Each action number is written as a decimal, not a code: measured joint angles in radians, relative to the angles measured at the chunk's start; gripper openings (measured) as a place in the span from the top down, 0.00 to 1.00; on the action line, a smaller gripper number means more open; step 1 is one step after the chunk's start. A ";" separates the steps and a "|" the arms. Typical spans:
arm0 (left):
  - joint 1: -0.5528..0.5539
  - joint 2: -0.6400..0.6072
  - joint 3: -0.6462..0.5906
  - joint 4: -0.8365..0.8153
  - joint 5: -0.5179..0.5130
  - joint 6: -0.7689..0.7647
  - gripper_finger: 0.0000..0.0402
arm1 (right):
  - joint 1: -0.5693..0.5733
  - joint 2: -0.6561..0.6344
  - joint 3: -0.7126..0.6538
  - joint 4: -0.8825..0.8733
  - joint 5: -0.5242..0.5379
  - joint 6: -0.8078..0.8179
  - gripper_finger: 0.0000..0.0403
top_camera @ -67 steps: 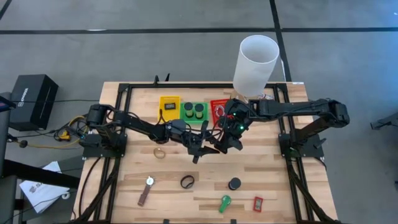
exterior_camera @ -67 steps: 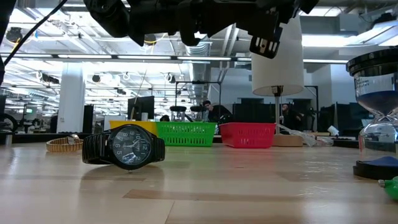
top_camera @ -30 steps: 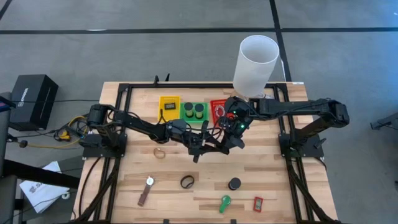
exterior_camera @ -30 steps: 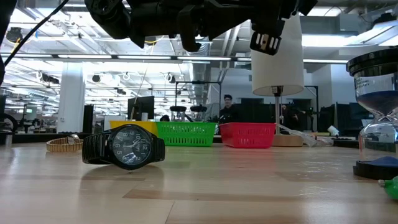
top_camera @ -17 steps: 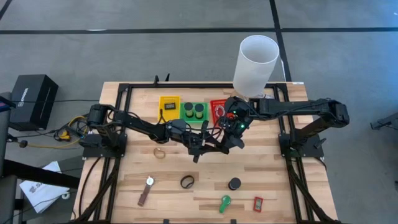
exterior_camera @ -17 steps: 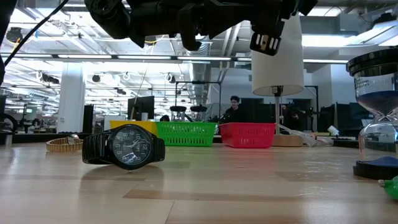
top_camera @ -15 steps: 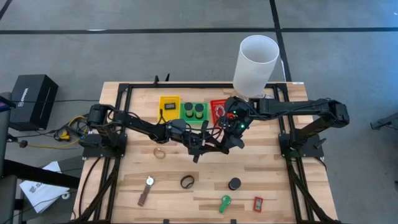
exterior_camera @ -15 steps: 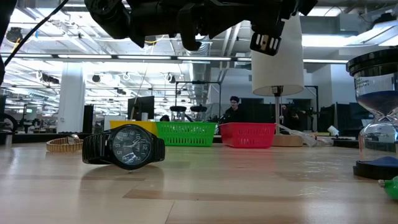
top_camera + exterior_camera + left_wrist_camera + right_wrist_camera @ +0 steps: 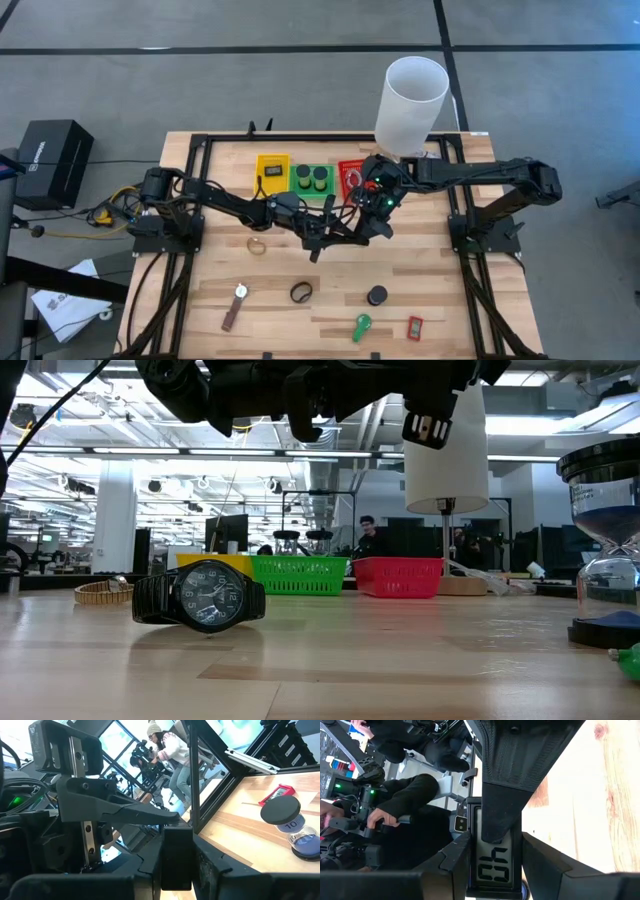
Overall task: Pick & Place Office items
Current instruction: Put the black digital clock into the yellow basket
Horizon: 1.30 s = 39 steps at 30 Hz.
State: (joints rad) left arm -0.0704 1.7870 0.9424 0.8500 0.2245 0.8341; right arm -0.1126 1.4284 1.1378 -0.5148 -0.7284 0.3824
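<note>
"What lies nearest in the low view?"

"A wristwatch (image 9: pixel 200 596), lower left, lying on the table (image 9: pixel 400 670)."

"And the black clock (image 9: pixel 495 862)?"

"Farther back, mid-frame in the high view, lifted off the wood. The right gripper (image 9: pixel 362 226) clamps its sides, jaws partly spread. The left gripper (image 9: pixel 332 233) pinches its other end, jaws narrow."

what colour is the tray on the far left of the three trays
Yellow; clearest in the high view.
</note>
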 joint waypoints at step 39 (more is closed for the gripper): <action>0.001 0.000 0.000 -0.007 -0.006 -0.004 0.84 | -0.001 0.000 0.000 -0.001 0.019 0.048 0.61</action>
State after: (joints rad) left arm -0.0696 1.7870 0.9424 0.8430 0.2184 0.8299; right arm -0.1139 1.4281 1.1378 -0.5163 -0.7094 0.4303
